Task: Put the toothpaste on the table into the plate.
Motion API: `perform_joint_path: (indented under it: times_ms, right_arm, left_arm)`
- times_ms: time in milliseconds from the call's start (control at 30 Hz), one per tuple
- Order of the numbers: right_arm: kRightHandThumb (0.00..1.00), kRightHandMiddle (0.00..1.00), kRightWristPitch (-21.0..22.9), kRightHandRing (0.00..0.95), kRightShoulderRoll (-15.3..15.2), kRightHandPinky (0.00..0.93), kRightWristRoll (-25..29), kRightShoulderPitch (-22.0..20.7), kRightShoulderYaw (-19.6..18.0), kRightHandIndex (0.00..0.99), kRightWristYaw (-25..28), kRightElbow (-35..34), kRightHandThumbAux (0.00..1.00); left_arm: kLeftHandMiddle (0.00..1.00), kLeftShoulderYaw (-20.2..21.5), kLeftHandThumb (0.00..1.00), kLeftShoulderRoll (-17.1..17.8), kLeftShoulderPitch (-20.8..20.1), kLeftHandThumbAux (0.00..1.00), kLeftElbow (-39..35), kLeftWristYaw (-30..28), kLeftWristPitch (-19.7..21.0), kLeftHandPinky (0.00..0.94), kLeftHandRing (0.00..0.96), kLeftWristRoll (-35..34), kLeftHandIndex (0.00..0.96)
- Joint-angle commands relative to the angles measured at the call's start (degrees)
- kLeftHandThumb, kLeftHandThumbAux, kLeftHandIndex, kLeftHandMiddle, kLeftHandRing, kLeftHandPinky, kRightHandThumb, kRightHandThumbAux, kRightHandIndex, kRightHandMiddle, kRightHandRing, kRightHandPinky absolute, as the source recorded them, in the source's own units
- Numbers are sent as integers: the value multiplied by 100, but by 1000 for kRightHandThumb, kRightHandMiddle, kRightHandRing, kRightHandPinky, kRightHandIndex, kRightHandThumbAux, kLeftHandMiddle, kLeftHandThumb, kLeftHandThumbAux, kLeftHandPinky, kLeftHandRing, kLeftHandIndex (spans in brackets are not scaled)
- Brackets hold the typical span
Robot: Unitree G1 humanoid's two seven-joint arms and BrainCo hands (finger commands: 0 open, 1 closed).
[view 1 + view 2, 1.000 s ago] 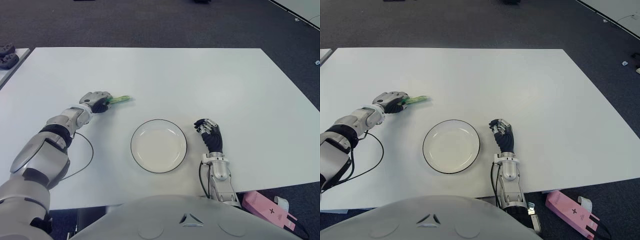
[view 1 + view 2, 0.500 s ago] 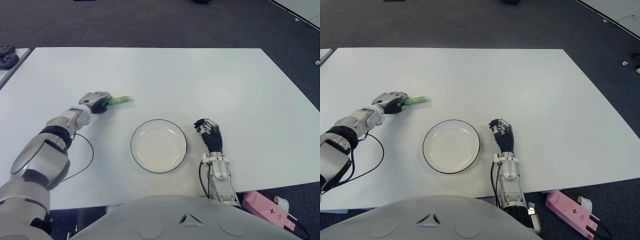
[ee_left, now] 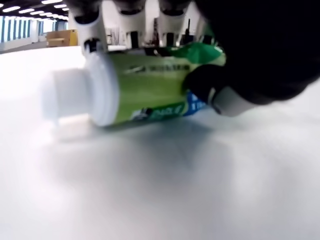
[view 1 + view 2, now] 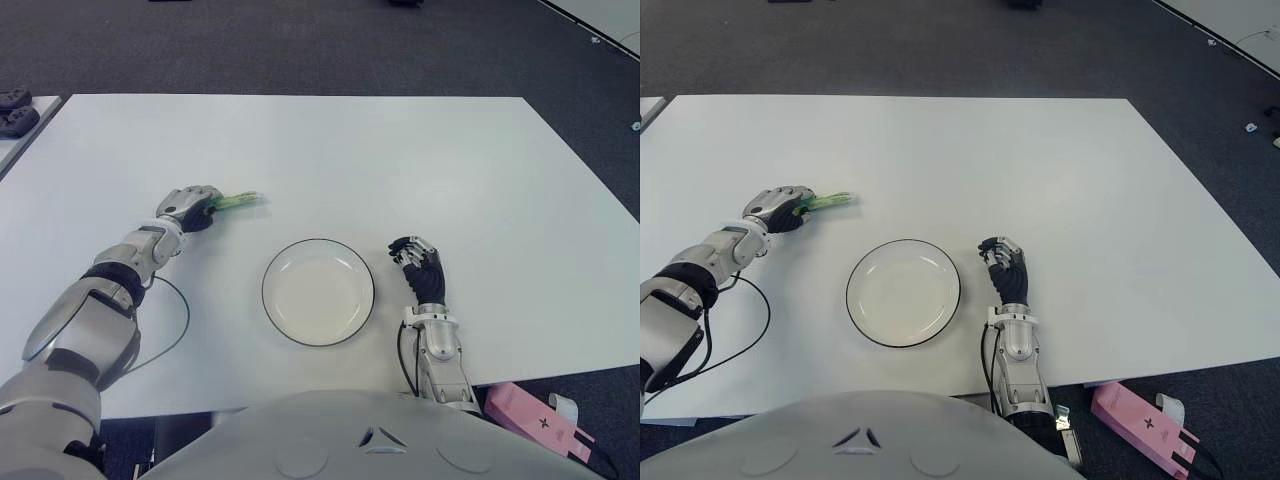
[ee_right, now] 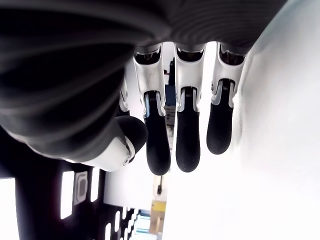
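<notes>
Green, with a white cap, the toothpaste [image 3: 145, 85] lies on the white table [image 4: 400, 160], well left of the plate [image 4: 318, 291]. We see the left hand [image 4: 190, 204] closed around the tube's rear end, its fingers [image 3: 175, 15] over the top and thumb against the side. The right hand [image 4: 420, 266] shows just right of the plate, its 4 fingers [image 5: 187, 135] loosely curled, holding nothing.

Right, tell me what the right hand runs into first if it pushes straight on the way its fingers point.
Nothing, as far as the eye views show. The right hand, beside the plate on its right, points toward the far edge of the table, and only bare tabletop lies ahead.
</notes>
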Motion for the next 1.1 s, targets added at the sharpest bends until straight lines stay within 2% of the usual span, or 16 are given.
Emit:
perform_joint_path:
  times_ms: [33,267,600,1100]
  right_arm:
    - [707,488,32,476,5,474,-44,-42,7,431,-24,40,728]
    - [707,490,32,475,20,464,-21,-41,3,431,-15,41,728]
    - [708,487,-13,479,34,475,-46,-46,10,431,-43,52,728]
    - [708,488,28,470,41,450,-6,-37,8,431,14,31,727]
  left_arm:
    - [822,65,712,-193,513,710,156,-87,45,813,815,-62,441]
    - [844,537,712,-343,623,715,97,-28,-29,831,833,-496,441]
    - [853,1245,710,-574,750,718,54,-377,-17,824,833,-1226,440]
    - [864,1556,709,-656,803,717,-74,-508,-3,844,849,-1418,440]
